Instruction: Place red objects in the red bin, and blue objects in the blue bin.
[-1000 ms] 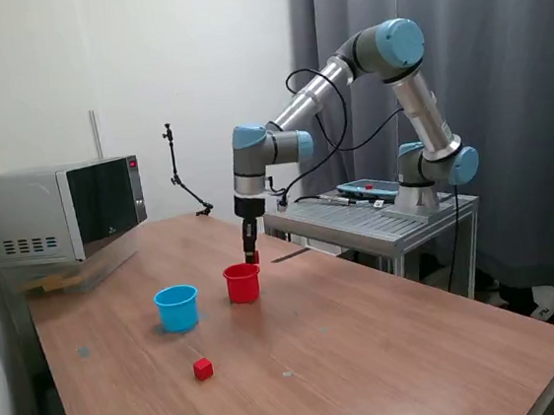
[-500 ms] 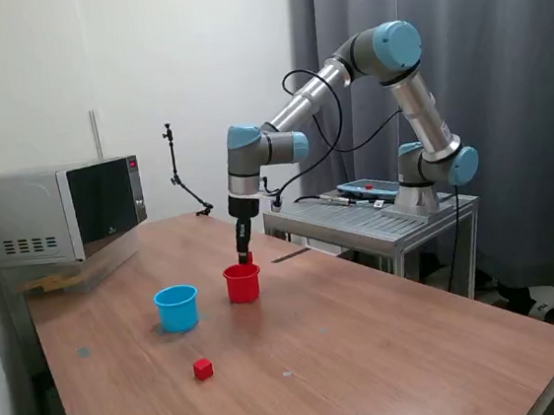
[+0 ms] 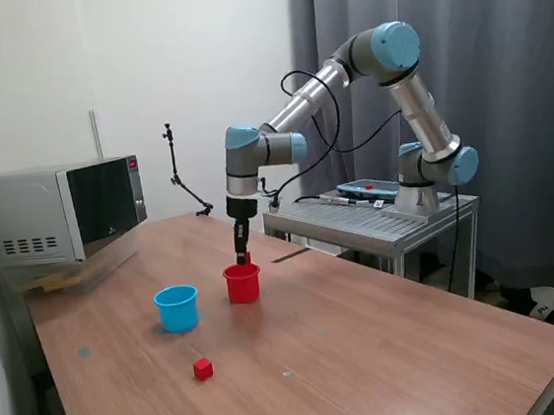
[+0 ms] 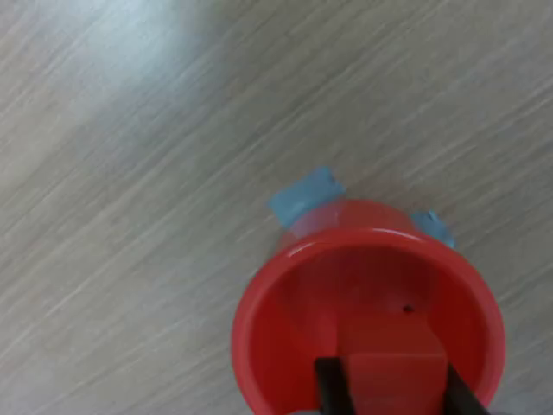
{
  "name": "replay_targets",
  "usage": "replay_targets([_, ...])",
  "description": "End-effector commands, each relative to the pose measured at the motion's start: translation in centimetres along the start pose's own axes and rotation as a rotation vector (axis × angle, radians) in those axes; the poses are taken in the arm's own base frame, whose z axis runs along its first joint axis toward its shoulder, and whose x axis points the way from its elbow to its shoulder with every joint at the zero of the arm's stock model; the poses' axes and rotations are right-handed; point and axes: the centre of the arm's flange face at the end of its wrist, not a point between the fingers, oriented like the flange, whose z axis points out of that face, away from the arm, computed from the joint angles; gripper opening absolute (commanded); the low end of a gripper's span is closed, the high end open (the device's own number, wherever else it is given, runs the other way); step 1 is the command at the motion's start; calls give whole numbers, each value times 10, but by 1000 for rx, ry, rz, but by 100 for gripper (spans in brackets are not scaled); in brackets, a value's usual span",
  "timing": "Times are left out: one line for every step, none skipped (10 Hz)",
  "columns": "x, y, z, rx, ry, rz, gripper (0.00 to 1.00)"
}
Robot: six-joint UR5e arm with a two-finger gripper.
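Note:
The red bin (image 3: 242, 282) stands on the wooden table (image 3: 370, 336), with the light blue bin (image 3: 177, 307) on the exterior view's left of it. My gripper (image 3: 244, 259) hangs just above the red bin's rim, shut on a red cube (image 3: 248, 258). In the wrist view the red cube (image 4: 389, 376) sits between the two black fingers (image 4: 327, 386), directly over the red bin's opening (image 4: 285, 303). A second red cube (image 3: 203, 369) lies on the table nearer the front. Blue objects show in both views.
A microwave (image 3: 54, 211) stands at the table's far corner on the exterior view's left. A thin black stand (image 3: 183, 183) rises behind the table. A metal cart (image 3: 372, 219) carries the arm's base. Blue tape pieces (image 4: 302, 197) lie by the red bin.
The gripper with its red cube has shifted slightly toward the exterior view's left and now hangs over the red bin. Nothing else has moved.

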Motion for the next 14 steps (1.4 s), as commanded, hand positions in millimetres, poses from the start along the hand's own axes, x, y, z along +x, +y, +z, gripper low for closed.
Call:
replay_targets([-1, 1, 1, -1, 0, 0, 100])
replay_targets([-2, 2, 1, 0, 0, 1, 100])
replay_targets([-2, 2, 1, 0, 0, 1, 100])
replay_targets([-1, 1, 1, 0, 0, 0, 100])
replay_targets([-1, 1, 1, -1, 0, 0, 100])
replay_targets([-1, 1, 1, 1, -1, 0, 100])
replay_targets([2, -1, -1, -2, 3, -6, 100])
replay_targets([15, -10, -4, -2, 8, -28, 100])
replay_targets([44, -31, -10, -8, 16, -78, 100])
replay_targets([67, -33, -22, -33, 39, -107, 100])
replay_targets([121, -50, -17, -28, 85, -196, 100])
replay_targets([158, -60, -26, -41, 106, -326, 100])
replay_targets([186, -62, -21, -21, 101, -437, 100])
replay_targets([197, -63, -10, 49, 100, -515, 100])
